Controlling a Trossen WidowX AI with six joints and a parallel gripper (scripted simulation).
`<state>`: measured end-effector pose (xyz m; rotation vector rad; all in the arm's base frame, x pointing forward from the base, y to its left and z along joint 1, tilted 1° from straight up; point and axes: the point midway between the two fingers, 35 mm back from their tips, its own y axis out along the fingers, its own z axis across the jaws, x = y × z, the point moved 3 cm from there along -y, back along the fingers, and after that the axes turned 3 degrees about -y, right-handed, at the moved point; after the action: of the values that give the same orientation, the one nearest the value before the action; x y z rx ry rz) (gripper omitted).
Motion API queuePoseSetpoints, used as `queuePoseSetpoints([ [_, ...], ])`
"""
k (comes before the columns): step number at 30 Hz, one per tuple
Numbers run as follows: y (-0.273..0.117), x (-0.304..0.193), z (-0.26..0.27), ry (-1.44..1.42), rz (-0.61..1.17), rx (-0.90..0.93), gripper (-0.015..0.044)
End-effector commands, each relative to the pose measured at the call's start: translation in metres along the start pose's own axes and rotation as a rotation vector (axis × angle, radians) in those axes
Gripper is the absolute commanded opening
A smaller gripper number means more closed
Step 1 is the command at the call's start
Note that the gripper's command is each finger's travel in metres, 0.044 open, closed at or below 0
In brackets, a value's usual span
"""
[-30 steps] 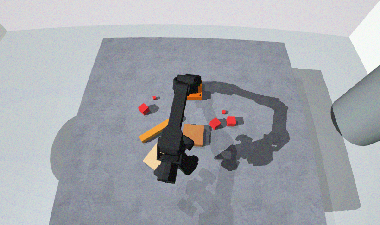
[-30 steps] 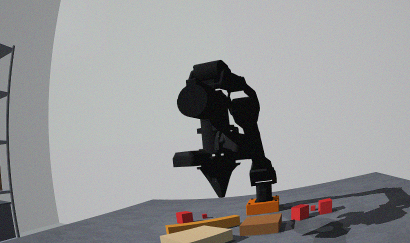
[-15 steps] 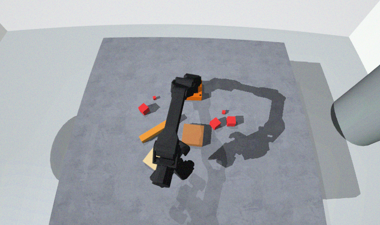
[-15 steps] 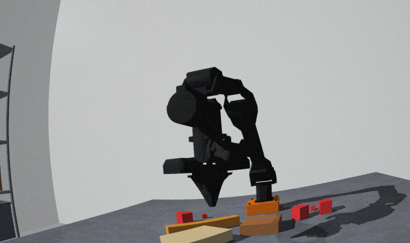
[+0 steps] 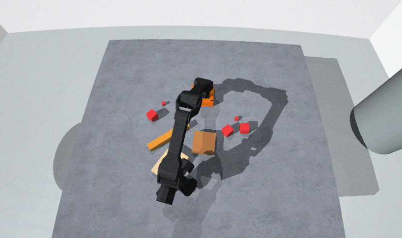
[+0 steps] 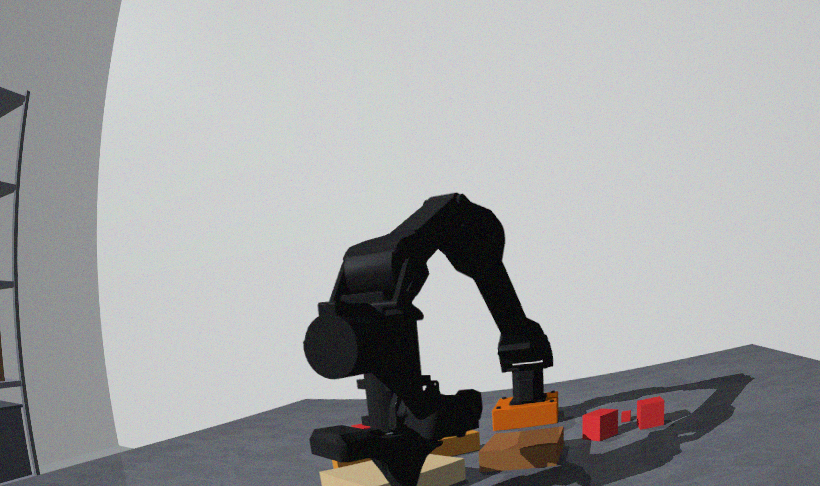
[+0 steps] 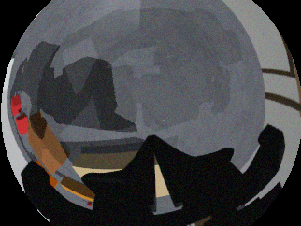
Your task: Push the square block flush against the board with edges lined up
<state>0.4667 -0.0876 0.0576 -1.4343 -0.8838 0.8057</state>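
Observation:
The long, narrow yellow-orange board (image 5: 161, 140) (image 6: 461, 446) (image 7: 79, 187) lies at a slant, partly under the arm in the top view. The cream block (image 5: 158, 165) (image 6: 355, 474) (image 7: 161, 182) lies on the near side of it, with a narrow gap between their visible parts. The brown block (image 5: 204, 142) (image 6: 500, 453) (image 7: 49, 149) has a square top and lies to their right in the top view, apart from both. My gripper (image 6: 405, 480) (image 7: 150, 138) is shut and empty, low beside the cream block's near side. Contact cannot be told. The arm hides its fingertips in the top view.
Two red cubes (image 5: 227, 130) (image 5: 244, 128) and a tiny one (image 5: 237, 118) lie right of the brown block. Another red cube (image 5: 151, 115) and a tiny one (image 5: 163, 103) lie at the left. The orange arm base (image 5: 207, 102) (image 6: 524, 417) stands behind the blocks.

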Motion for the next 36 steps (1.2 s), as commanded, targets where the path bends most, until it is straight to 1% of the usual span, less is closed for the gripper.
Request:
queuePoseSetpoints([
  [1, 0.009, 0.000, 0.002, -0.006, 0.003, 0.010, 0.0000],
  [36, 0.009, -0.051, -0.002, -0.006, 0.007, 0.010, 0.0000],
])
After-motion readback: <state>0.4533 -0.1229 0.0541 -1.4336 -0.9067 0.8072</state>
